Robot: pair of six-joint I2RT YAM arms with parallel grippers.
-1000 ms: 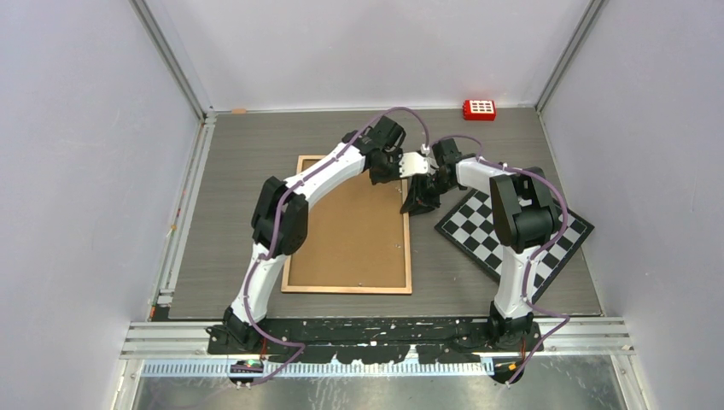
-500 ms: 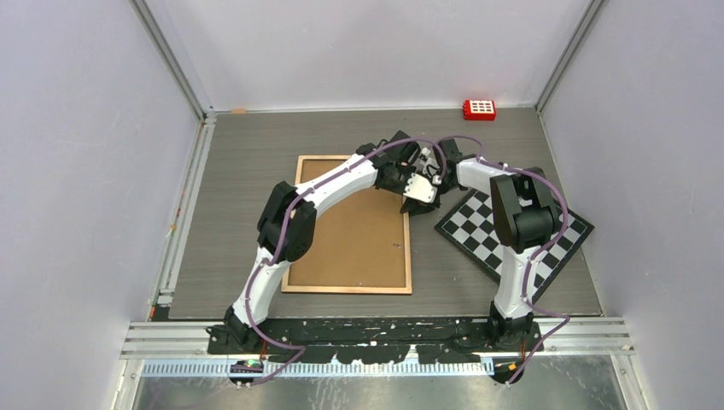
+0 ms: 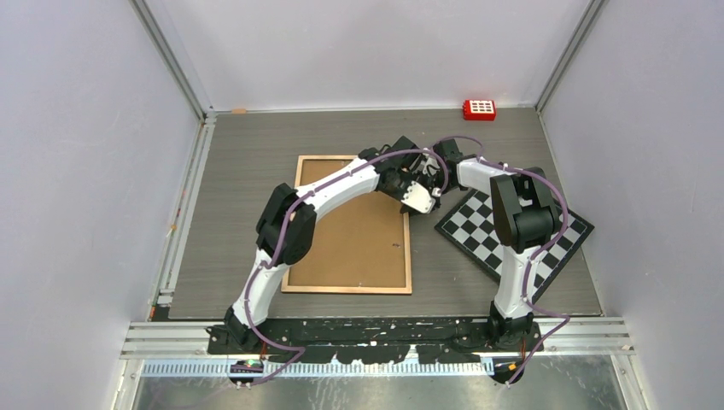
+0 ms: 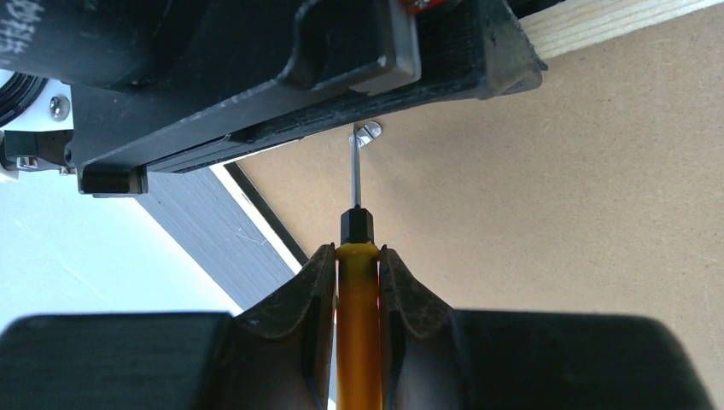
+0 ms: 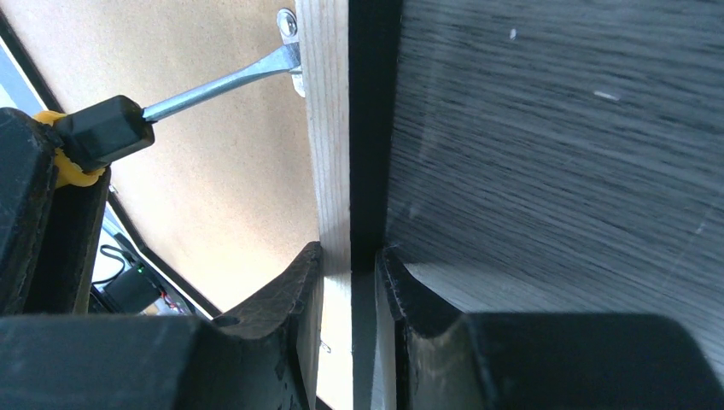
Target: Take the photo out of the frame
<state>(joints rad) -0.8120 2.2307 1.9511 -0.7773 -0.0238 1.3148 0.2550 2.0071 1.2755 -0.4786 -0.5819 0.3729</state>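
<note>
Brown-backed frame (image 3: 341, 231) is lying back-up, centre-left of top view. L gripper (image 4: 357, 260) is clamping yellow screwdriver (image 4: 357, 342), tip at metal tab (image 4: 367, 131) by frame's upper-right corner. R gripper (image 5: 350, 256) is pinching frame's right rim.

**Tight at the far right corner, open to the left**

Crowded at the far right corner of the frame (image 3: 346, 231): left hand (image 4: 357, 256) closed on a screwdriver (image 4: 357, 333), right hand (image 5: 350, 252) pinching the rim just beside it. Hemmed on the right by the checkerboard (image 3: 512, 231). Open desk (image 3: 248, 154) left of and beyond the frame, bar a red block (image 3: 479, 108) by the far wall.
</note>
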